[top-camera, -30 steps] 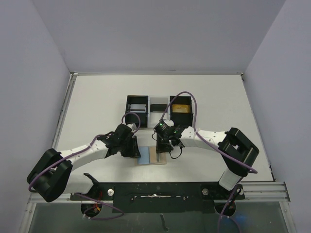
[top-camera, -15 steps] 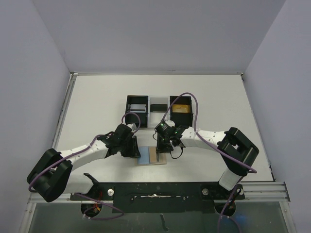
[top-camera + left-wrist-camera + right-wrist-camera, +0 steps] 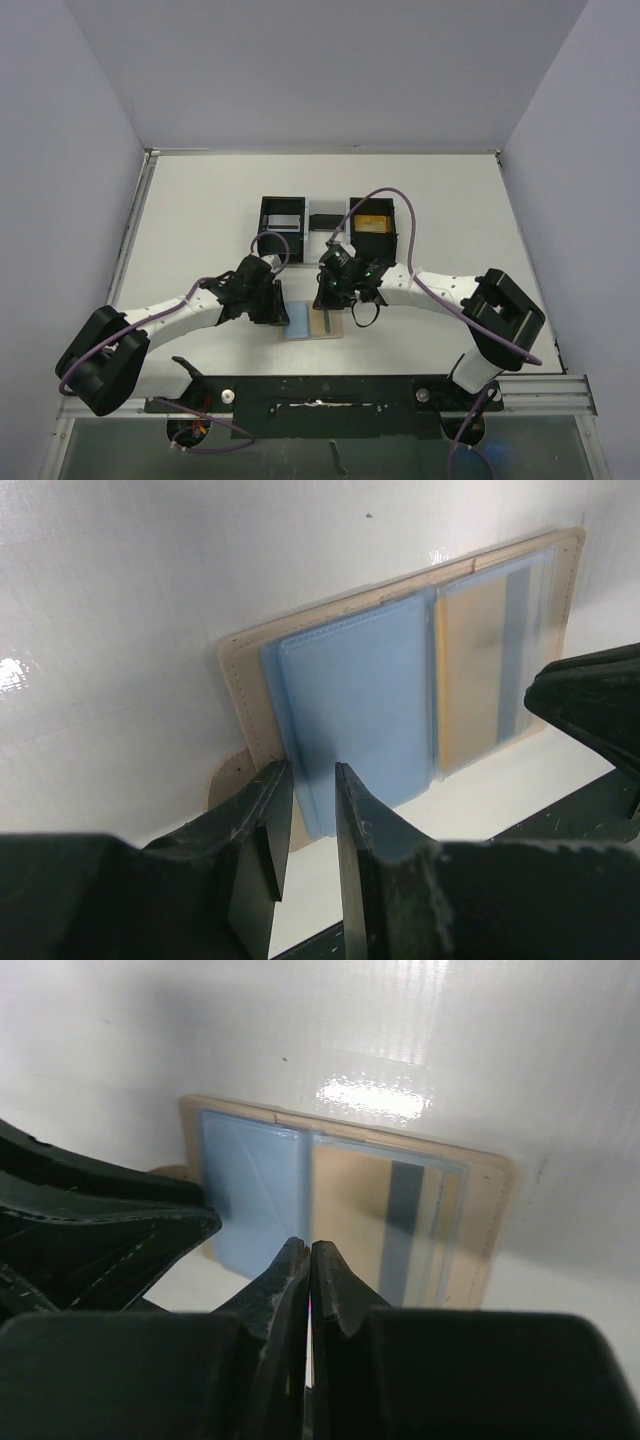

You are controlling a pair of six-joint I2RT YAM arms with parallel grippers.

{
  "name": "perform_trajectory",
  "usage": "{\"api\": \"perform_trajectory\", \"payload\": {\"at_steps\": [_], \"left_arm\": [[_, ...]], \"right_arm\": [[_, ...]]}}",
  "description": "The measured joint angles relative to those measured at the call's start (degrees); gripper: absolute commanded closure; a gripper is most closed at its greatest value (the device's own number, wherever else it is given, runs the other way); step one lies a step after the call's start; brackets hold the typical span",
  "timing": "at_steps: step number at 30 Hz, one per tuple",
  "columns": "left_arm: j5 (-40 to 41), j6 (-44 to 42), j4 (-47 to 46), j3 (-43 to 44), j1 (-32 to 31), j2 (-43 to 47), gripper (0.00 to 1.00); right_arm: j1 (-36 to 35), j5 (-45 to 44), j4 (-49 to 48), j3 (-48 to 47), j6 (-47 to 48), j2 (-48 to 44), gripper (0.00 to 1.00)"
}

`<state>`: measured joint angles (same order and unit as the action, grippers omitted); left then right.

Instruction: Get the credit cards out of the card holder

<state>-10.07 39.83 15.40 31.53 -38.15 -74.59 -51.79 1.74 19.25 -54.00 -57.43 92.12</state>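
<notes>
The tan card holder (image 3: 330,324) lies open and flat on the table near the front edge. A light blue card (image 3: 360,700) lies on its left half. A tan card with a blue-grey stripe (image 3: 490,660) sits under a clear sleeve on its right half. My left gripper (image 3: 312,780) stands slightly open, with the near edge of the blue card showing in the narrow gap. My right gripper (image 3: 310,1252) is shut and empty, its tips over the holder's middle fold (image 3: 308,1160). In the top view the left gripper (image 3: 280,310) and right gripper (image 3: 328,298) flank the holder.
A black-and-white three-compartment tray (image 3: 328,209) stands just behind the grippers. Its left compartment holds a pale card (image 3: 284,223), and its right one holds a yellow item (image 3: 372,221). Purple cables loop over both arms. The table's front rail (image 3: 320,392) is close below.
My right arm has shifted: its elbow swung right and the gripper edged a little left and back over the holder. The left arm and the holder have not moved.
</notes>
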Motion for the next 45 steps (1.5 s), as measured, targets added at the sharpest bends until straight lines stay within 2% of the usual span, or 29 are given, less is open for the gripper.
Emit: {"api": "perform_trajectory", "payload": {"at_steps": [2, 6, 8, 14, 20, 27, 32, 45], "left_arm": [[0.0, 0.0, -0.02, 0.0, 0.0, 0.0, 0.78], [-0.02, -0.02, -0.04, 0.0, 0.0, -0.02, 0.78], [-0.02, 0.0, -0.07, 0.0, 0.0, -0.02, 0.78], [-0.02, 0.0, -0.07, 0.0, 0.0, -0.04, 0.78], [-0.02, -0.02, -0.07, 0.0, 0.0, -0.04, 0.78], [-0.02, -0.02, -0.07, 0.0, 0.0, -0.04, 0.78], [-0.02, -0.02, -0.07, 0.0, 0.0, -0.04, 0.78], [-0.04, -0.02, -0.07, 0.02, 0.0, -0.11, 0.78]], "right_arm": [[0.0, 0.46, -0.74, 0.02, 0.0, -0.55, 0.97], [-0.07, -0.46, 0.31, 0.0, -0.28, -0.66, 0.82], [-0.07, -1.86, 1.97, 0.0, -0.42, -0.66, 0.78], [-0.22, -5.11, 6.93, -0.35, -0.31, -0.07, 0.75], [-0.81, -5.18, 7.45, -1.88, 0.2, 2.62, 0.74], [-1.18, -5.62, 8.81, -4.72, 0.48, 5.51, 0.64], [-2.08, -7.23, 11.37, -6.27, 1.11, 5.64, 0.61], [-2.32, -9.68, 14.19, -7.74, 1.6, 5.86, 0.61]]}}
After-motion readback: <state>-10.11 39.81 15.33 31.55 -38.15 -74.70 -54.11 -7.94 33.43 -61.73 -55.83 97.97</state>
